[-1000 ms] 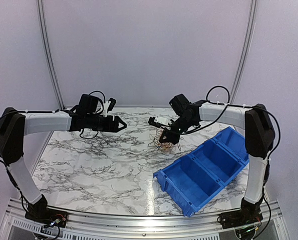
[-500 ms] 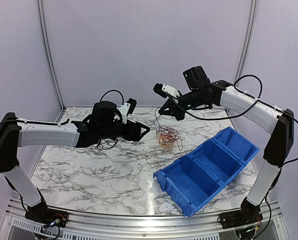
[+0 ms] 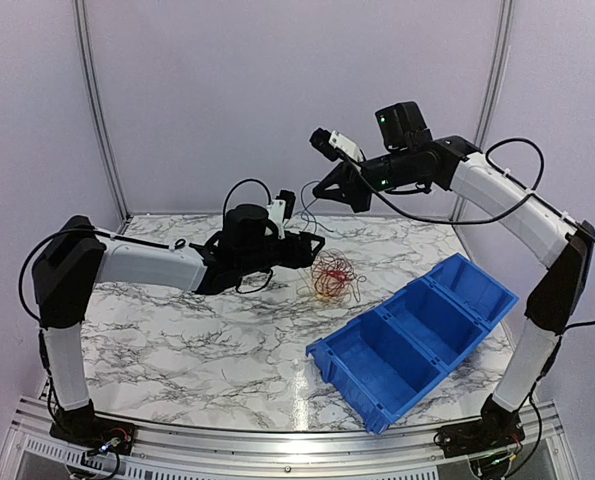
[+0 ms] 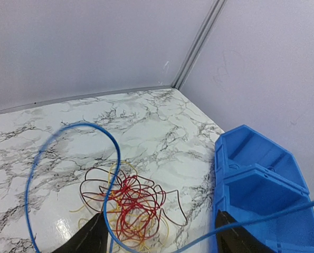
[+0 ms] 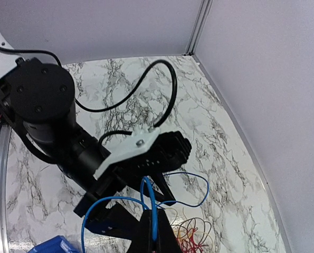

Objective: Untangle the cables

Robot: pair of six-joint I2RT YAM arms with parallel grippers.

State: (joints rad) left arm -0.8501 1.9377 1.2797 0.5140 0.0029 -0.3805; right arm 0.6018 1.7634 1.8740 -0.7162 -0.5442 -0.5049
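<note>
The cables [image 3: 335, 274] lie as a small tangle of red, yellow and dark brown loops on the marble table [image 3: 177, 330]; the tangle also shows in the left wrist view [image 4: 130, 203]. My right gripper [image 3: 323, 190] is raised above the tangle and shut on a blue wire [image 5: 154, 203], with its fingertips [image 5: 155, 234] pinched together. The blue wire [image 4: 116, 150] loops down in front of my left gripper [image 4: 158, 220]. My left gripper [image 3: 315, 243] is open and empty, raised above the table, just left of the tangle.
A blue bin [image 3: 412, 335] with several compartments stands right of the tangle, slanting toward the front; it also shows in the left wrist view [image 4: 257, 179]. The enclosure's back wall and corner post [image 4: 199, 45] stand close behind the table.
My right gripper has risen from the tangle with the blue wire, pulling it up and out. My left arm has reached right, up to the tangle.
</note>
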